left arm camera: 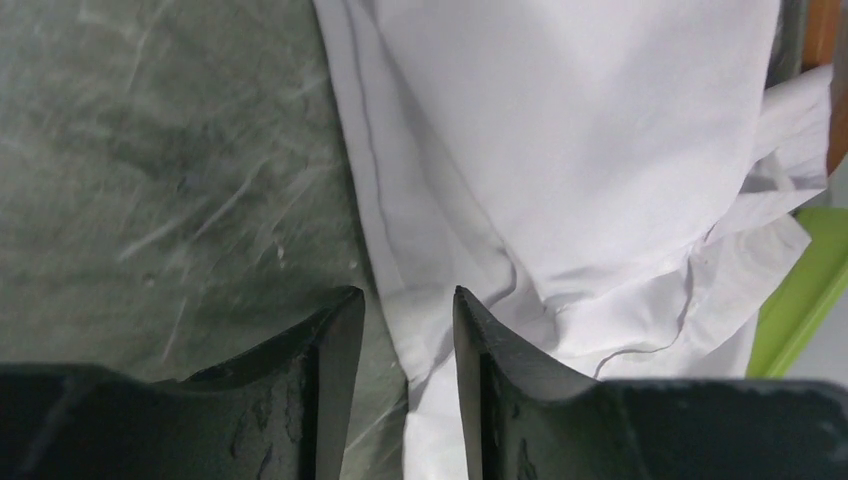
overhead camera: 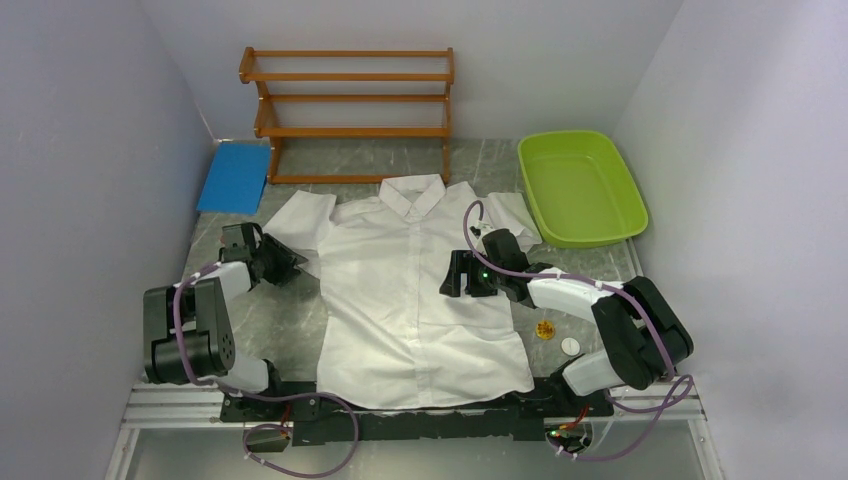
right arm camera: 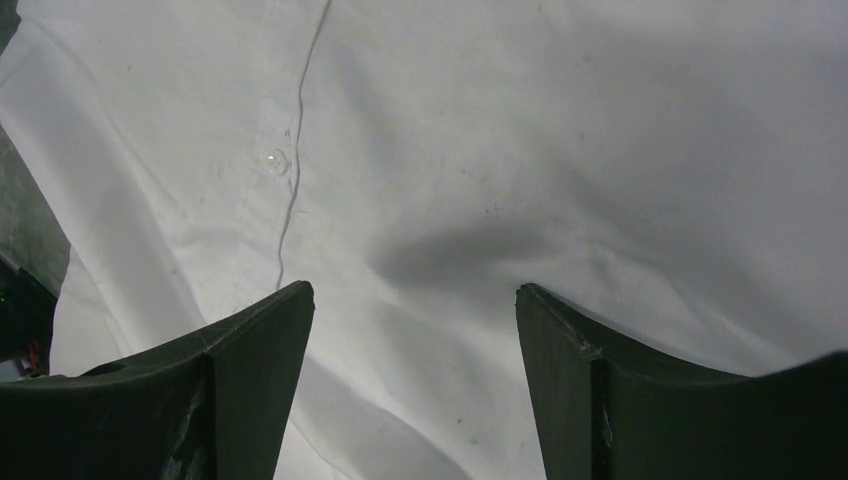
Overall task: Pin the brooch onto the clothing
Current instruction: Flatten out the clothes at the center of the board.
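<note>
**Editor:** Where is the shirt in this one?

**Photographer:** The white shirt (overhead camera: pixel 420 290) lies spread front-up on the grey marbled desk (overhead camera: pixel 290 330). Its collar points toward the wooden rack (overhead camera: pixel 350 131), and a green tray (overhead camera: pixel 575 137) sits off its far right corner.

**Editor:** And the brooch?

**Photographer:** The brooch (overhead camera: pixel 545 329), small and yellow, sits on the desk just off the shirt's edge, by the right arm. A white disc (overhead camera: pixel 569 345) lies close beside it.

**Editor:** The fingers?

**Photographer:** The left fingers (left arm camera: pixel 338 345) stand at the sleeve on the left, narrowly parted. The sleeve's hem runs into the gap but is not pinched. The right fingers (right arm camera: pixel 270 340) are spread wide above the chest, beside the placket with a button (right arm camera: pixel 275 160) ahead of them, grasping nothing.
</note>
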Tool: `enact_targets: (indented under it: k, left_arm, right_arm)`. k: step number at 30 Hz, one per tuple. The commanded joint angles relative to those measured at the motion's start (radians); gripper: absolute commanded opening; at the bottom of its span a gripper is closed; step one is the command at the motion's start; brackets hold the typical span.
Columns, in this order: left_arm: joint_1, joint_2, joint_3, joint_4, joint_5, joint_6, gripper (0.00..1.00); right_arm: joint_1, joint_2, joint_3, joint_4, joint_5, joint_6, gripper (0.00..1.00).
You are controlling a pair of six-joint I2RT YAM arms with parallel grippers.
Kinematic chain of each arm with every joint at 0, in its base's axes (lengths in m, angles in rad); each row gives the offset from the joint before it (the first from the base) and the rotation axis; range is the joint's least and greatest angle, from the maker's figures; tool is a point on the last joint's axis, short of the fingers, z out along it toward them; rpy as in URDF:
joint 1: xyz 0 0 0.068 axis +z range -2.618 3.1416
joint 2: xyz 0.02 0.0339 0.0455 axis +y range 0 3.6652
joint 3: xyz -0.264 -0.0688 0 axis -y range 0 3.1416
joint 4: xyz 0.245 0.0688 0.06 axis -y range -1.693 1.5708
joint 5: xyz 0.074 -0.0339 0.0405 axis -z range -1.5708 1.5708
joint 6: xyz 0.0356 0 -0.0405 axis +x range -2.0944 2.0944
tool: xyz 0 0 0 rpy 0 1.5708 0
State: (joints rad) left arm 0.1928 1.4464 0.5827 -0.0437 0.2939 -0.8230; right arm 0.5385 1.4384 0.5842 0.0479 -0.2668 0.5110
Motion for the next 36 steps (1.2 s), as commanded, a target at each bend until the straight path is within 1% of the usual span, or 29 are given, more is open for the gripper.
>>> enact_targets:
  k: [1, 5, 9, 11, 13, 15, 20, 23, 26, 28, 31, 33, 36]
  left_arm:
    - [0.016, 0.074, -0.009, 0.124, 0.042, -0.003, 0.43]
    - [0.016, 0.123, -0.015, 0.213, 0.087, -0.010, 0.36]
    - [0.017, 0.124, 0.003, 0.223, 0.091, -0.003, 0.25]
    - [0.016, 0.104, 0.017, 0.206, 0.084, 0.013, 0.16]
    - [0.016, 0.066, 0.038, 0.146, 0.056, 0.029, 0.06]
    - [0.016, 0.012, 0.064, 0.071, 0.021, 0.047, 0.03]
    - [0.016, -0.111, 0.244, -0.290, -0.158, 0.110, 0.03]
    - [0.016, -0.137, 0.392, -0.486, -0.251, 0.158, 0.03]
    - [0.016, -0.129, 0.557, -0.651, -0.321, 0.234, 0.03]
    - [0.017, -0.108, 0.658, -0.741, -0.381, 0.284, 0.03]
    - [0.016, -0.063, 0.790, -0.878, -0.531, 0.350, 0.03]
    - [0.016, -0.038, 0.839, -0.925, -0.636, 0.377, 0.03]
    - [0.015, -0.018, 0.873, -0.962, -0.779, 0.412, 0.03]
  right_arm:
    - [0.002, 0.030, -0.012, -0.038, 0.017, -0.019, 0.78]
    - [0.003, 0.030, -0.010, -0.043, 0.019, -0.023, 0.78]
    - [0.002, 0.030, -0.005, -0.045, 0.022, -0.029, 0.78]
    - [0.002, 0.030, -0.003, -0.045, 0.023, -0.029, 0.78]
    - [0.002, 0.032, -0.002, -0.045, 0.022, -0.029, 0.78]
    - [0.002, 0.036, 0.000, -0.045, 0.020, -0.029, 0.78]
    - [0.001, 0.040, -0.004, -0.033, 0.002, -0.020, 0.78]
    - [-0.001, 0.047, -0.008, -0.012, -0.018, -0.011, 0.78]
    - [-0.003, 0.060, -0.012, 0.009, -0.044, 0.000, 0.78]
    - [-0.004, 0.066, -0.012, 0.019, -0.057, 0.006, 0.78]
    - [-0.005, 0.067, -0.015, 0.032, -0.074, 0.013, 0.78]
    - [-0.004, 0.062, -0.014, 0.030, -0.077, 0.013, 0.78]
    - [-0.004, 0.049, -0.012, 0.015, -0.073, 0.007, 0.78]
